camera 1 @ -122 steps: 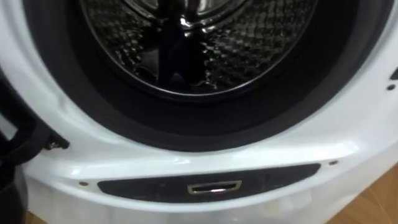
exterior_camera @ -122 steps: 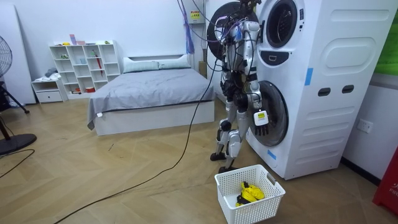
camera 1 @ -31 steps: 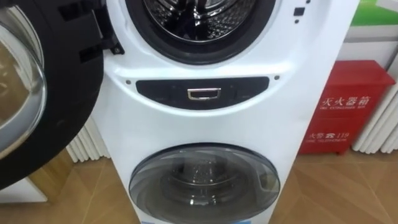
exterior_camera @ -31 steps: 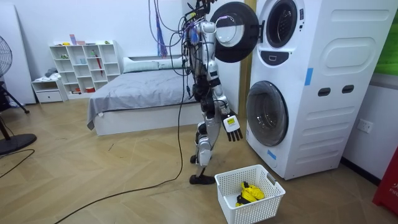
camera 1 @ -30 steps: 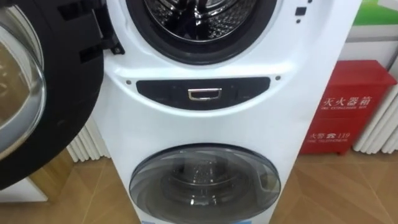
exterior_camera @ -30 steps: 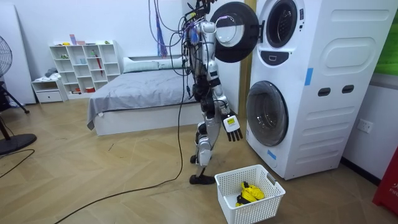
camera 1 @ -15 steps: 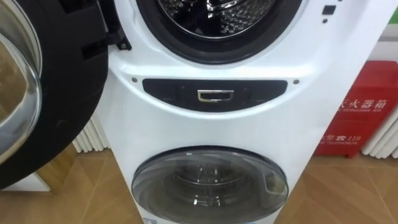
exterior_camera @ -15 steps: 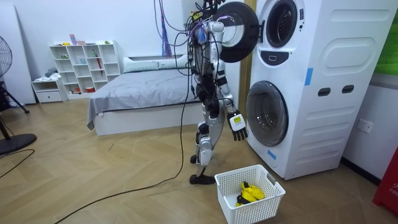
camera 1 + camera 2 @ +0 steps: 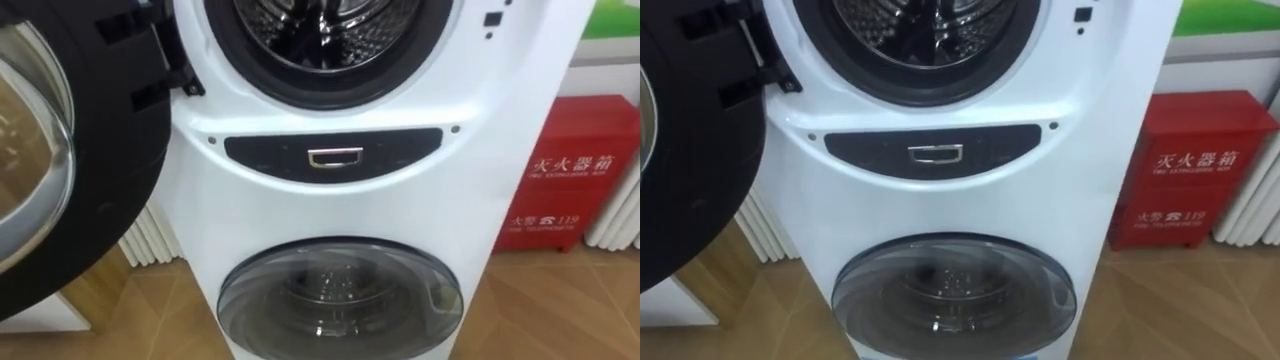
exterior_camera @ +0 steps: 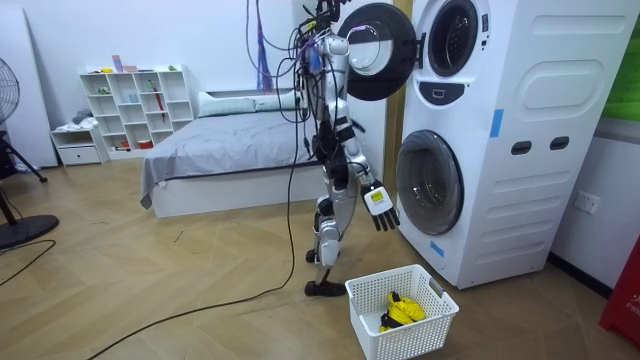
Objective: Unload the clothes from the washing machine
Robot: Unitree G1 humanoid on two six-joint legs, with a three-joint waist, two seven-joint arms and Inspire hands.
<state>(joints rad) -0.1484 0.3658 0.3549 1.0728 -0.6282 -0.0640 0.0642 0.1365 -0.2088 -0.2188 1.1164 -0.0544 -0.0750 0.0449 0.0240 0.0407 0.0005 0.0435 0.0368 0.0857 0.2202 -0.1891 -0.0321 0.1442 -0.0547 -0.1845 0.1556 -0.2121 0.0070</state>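
A grey bed (image 10: 240, 140) stood at the room view's left; the robot stood upright between it and the stacked washing machine (image 10: 500, 150), facing the machine; its right hand (image 10: 378, 207) hung low before it, fingers loosely spread, holding nothing; the round upper door (image 9: 70, 150) stood wide open on the robot's left, baring the steel drum (image 9: 320, 25); the lower door (image 9: 340, 300) was closed; the yellow clothes (image 10: 402, 311) lay in the white basket (image 10: 395, 345) on the floor near the machine's foot; a red cabinet (image 9: 565, 170) stood to the right.
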